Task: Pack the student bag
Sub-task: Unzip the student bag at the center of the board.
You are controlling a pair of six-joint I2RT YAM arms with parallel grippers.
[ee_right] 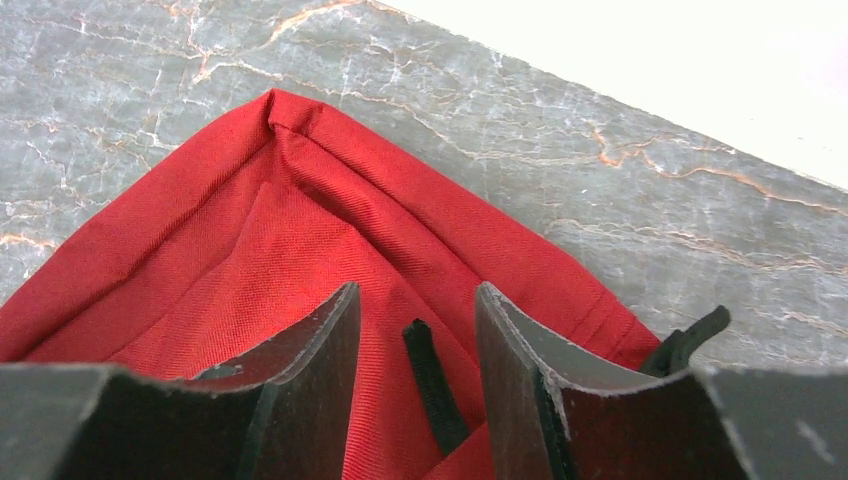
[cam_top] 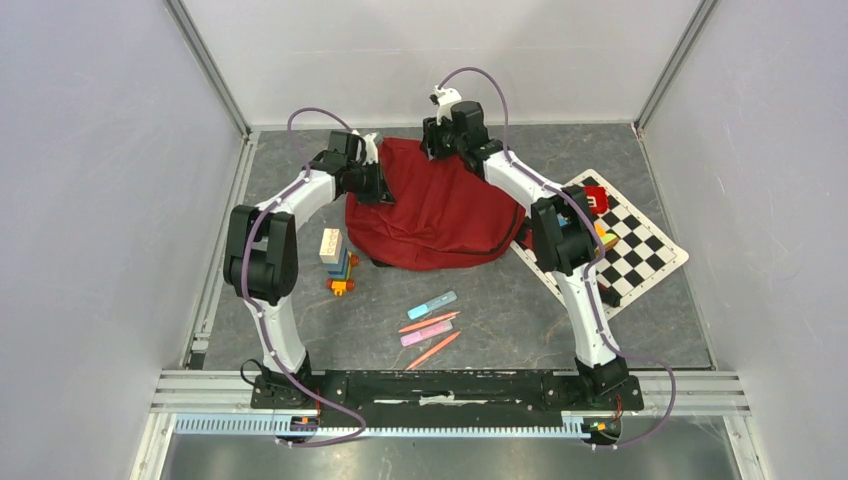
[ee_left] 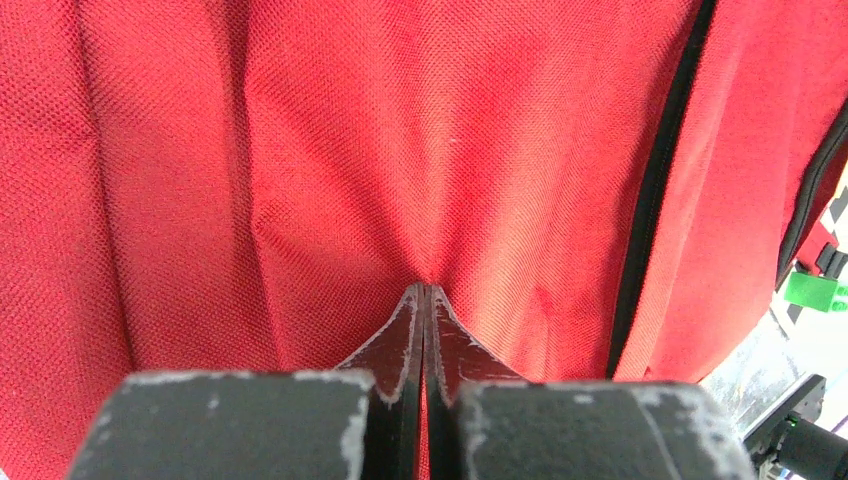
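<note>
Both at the student bag (cam_top: 440, 215): left end effector (ee_left: 425, 300) clenched on its fabric, right end effector (ee_right: 415, 310) released astride a black tab (ee_right: 432, 385). Opening step, I'd say; next, pinch that tab.

White arms (cam_top: 290, 335), black joints (cam_top: 262, 255) (purple cables (cam_top: 470, 69) looping).

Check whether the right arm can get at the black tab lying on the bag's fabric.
Probably yes: the right tool hangs open over the student bag, with the black tab lying uncovered between its fingers.
</note>
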